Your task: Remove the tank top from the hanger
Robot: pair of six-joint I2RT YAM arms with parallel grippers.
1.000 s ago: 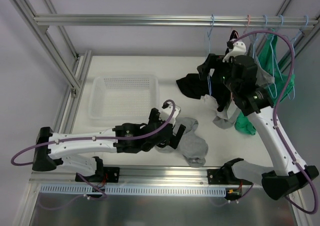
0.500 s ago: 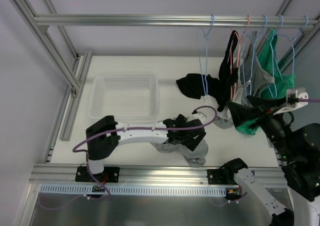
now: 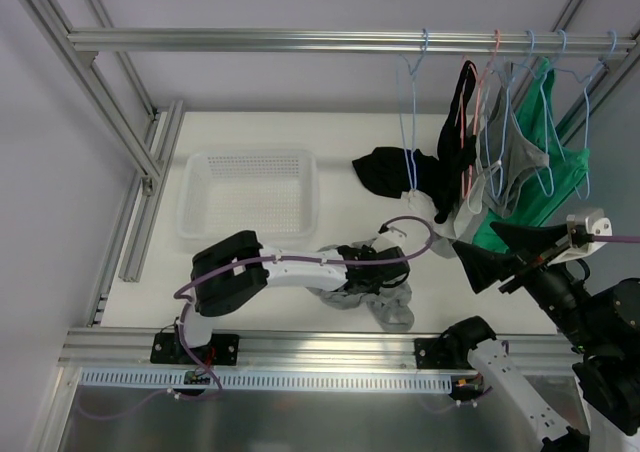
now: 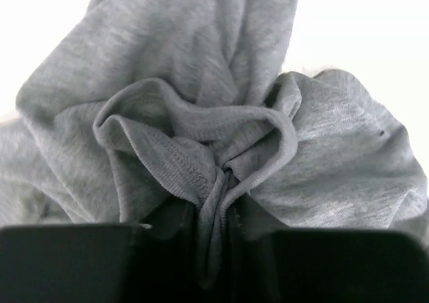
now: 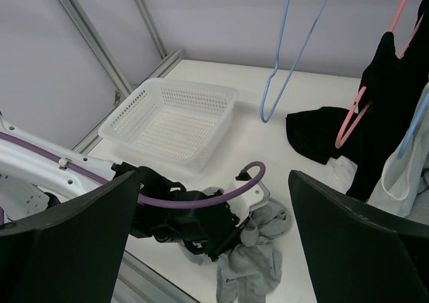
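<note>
White table (image 3: 250,132) — grey tank top (image 3: 395,312) bunched, lying left-right; left tool (image 4: 214,239) clamped on it, right tool (image 3: 498,252) apart.

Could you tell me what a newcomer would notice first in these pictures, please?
First, the crumpled grey fabric tank top at the near edge of the table, a fold of it pinched in the left end effector. Next, the row of coloured wire hangers on the aluminium rail at the back right, most carrying black, grey and green garments, and the white plastic mesh basket at the left.
</note>
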